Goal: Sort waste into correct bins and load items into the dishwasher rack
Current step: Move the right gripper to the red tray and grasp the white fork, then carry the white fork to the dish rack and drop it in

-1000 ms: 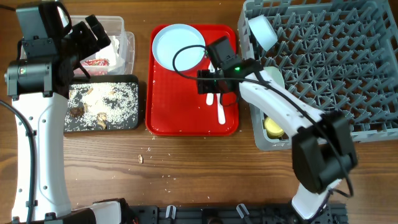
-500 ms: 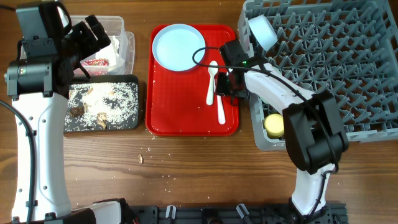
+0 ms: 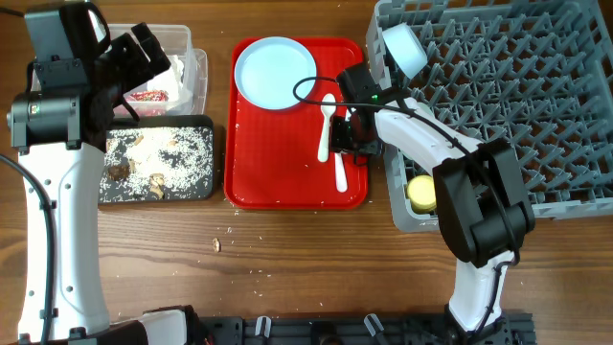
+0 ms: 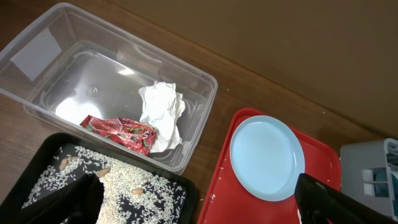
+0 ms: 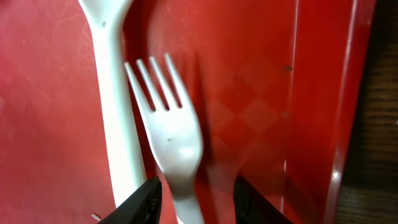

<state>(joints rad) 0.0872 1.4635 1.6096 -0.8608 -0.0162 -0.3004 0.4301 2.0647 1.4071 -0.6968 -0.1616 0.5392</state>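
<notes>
My right gripper (image 3: 356, 139) is open and low over the red tray (image 3: 278, 182). Its fingers (image 5: 198, 200) straddle the neck of the white fork (image 5: 168, 134), which lies next to the white spoon (image 5: 115, 112). A pale-blue plate (image 3: 275, 73) sits at the tray's back. My left gripper (image 3: 144, 53) is open and empty above the bins. The clear tub (image 4: 205, 93) holds the white napkin (image 4: 160, 109) and the red wrapper (image 4: 121, 132). The black tray (image 4: 124, 186) holds rice and brown scraps. The grey rack (image 3: 517, 96) holds a bowl (image 3: 404, 48) and the yellow cup (image 3: 421, 194).
A few crumbs (image 3: 216, 244) lie on the wooden table in front of the black tray. The rack's near-left edge stands close beside my right arm. The plate also shows in the left wrist view (image 4: 267, 158).
My right gripper has lowered to the fork. The spoon now shows fully from overhead. The left arm has not moved.
</notes>
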